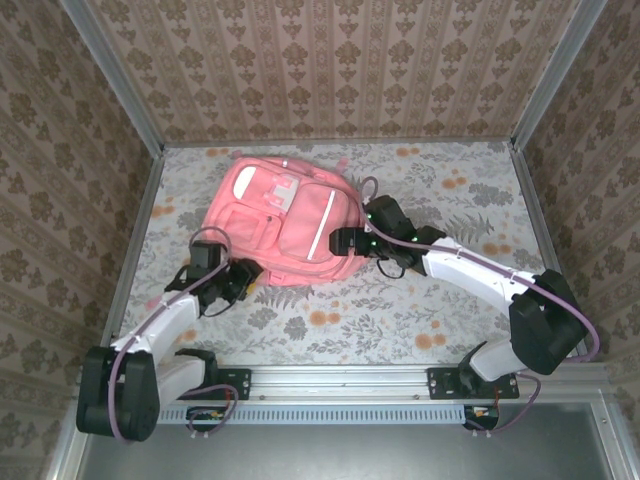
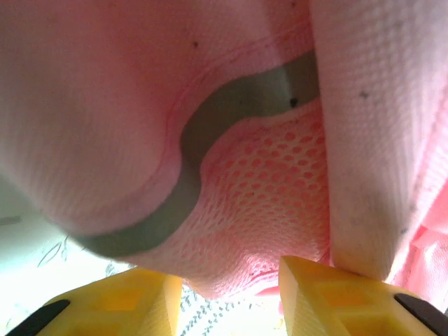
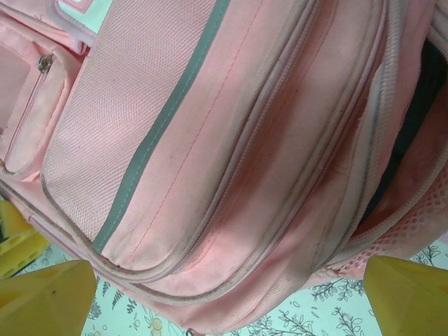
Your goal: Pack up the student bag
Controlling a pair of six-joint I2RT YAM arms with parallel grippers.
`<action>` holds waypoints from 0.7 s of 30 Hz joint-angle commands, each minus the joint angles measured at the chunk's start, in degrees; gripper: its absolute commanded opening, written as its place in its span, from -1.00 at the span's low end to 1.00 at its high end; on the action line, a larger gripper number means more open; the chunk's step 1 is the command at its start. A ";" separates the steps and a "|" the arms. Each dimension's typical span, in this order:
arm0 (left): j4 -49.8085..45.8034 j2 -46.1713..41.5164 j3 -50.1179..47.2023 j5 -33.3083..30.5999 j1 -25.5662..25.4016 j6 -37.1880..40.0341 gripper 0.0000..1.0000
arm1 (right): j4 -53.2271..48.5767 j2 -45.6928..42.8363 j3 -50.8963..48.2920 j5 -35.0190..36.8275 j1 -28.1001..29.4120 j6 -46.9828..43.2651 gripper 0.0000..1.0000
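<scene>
Pink student bag (image 1: pixel 285 215) lies flat toward table's (image 1: pixel 400 310) 10 o'clock; looks like the bag-opening step: left gripper (image 1: pixel 243 280) at bag's 7 o'clock, jaws half-open astride mesh pocket (image 2: pixel 273 189) edge, nothing pinched, right gripper (image 1: pixel 342 240) at 4 o'clock gaping and empty; next needs a firm fabric pinch.

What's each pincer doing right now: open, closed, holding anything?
Left pincer: open, with the student bag mesh hanging between its fingers, not visibly clamped.
Right pincer: wide open against the student bag, holding nothing.
</scene>
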 commanded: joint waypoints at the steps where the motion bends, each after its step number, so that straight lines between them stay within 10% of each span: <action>1: 7.44 3.26 0.62 -0.76 -0.73 0.04 -0.17 | -0.97 -0.62 1.37 1.95 1.48 0.74 0.99; 5: 7.12 6.73 1.81 -2.56 -2.64 1.42 -0.14 | -1.22 -0.70 1.32 2.81 2.94 0.86 0.99; 11: 5.10 6.95 5.04 -4.24 -3.85 0.14 -1.00 | -1.53 -1.38 1.43 4.11 5.02 0.39 0.99; 21: -2.63 -0.45 12.06 -7.88 -6.07 -2.50 -1.00 | -0.60 -2.16 1.14 4.82 7.47 -0.25 0.99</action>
